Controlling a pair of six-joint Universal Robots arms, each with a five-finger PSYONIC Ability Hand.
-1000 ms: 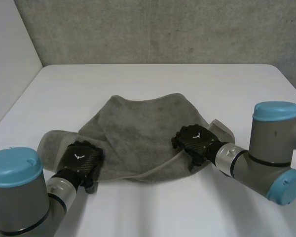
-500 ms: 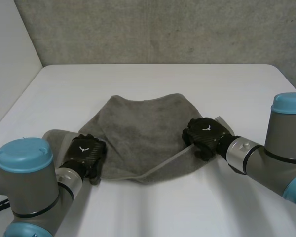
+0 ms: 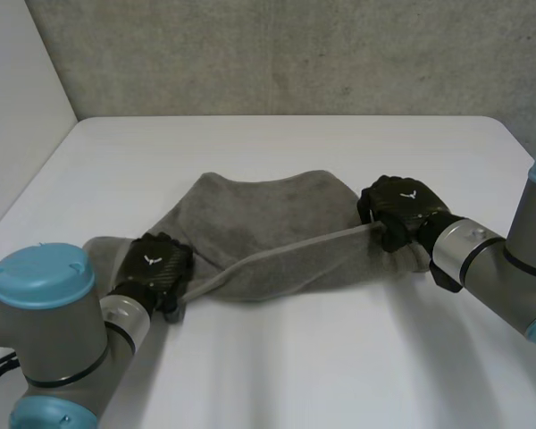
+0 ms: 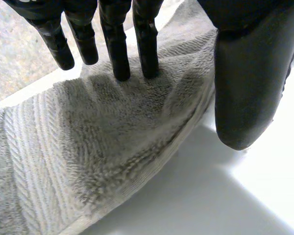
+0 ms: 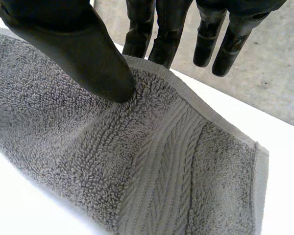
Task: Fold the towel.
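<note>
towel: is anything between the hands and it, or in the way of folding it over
Nothing visible. The left hand is open at the towel's near edge towards the left end, and the right hand pinches that edge near the right end, with it sloping down towards the left hand. Nothing on the table blocks the fold.

The towel (image 3: pixel 268 232) is mid-grey all over with a looped terry pile. In the right wrist view a woven herringbone band (image 5: pixel 159 171) crosses it beside a flat, smooth hem. The left hand (image 3: pixel 152 273) and right hand (image 3: pixel 400 207) are black, their backs showing a fine carbon weave and a small white emblem. The arms (image 3: pixel 491 268) are grey with light-blue caps (image 3: pixel 37 275). The table (image 3: pixel 277 143) is white. The wall (image 3: pixel 295 54) across the top of the frame is mottled grey, with a plain pale panel (image 3: pixel 18 89) at upper left.
</note>
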